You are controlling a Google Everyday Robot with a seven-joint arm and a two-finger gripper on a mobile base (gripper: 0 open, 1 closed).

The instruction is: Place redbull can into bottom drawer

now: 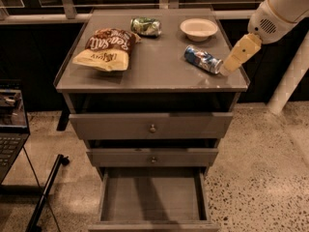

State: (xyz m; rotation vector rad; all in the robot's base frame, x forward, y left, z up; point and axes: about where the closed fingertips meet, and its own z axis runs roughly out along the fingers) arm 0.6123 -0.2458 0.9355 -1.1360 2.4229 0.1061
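Hand point(232, 62) hangs just right of the can point(203, 59), which lies on its side on the desk point(154, 74). How open it is, I can't tell; it grips nothing. Best to straddle the can's middle squarely. The drawer point(152, 199) is open well below the can.

I have a single view: it looks steeply down from above and in front of the grey three-drawer cabinet point(154, 69), facing its drawer fronts, near enough that the cabinet fills most of the frame. The pulled-out lowest grey drawer point(152, 197) reaches the lower edge. The cream-coloured gripper point(231, 63) shows at upper right, over the cabinet top's right edge.
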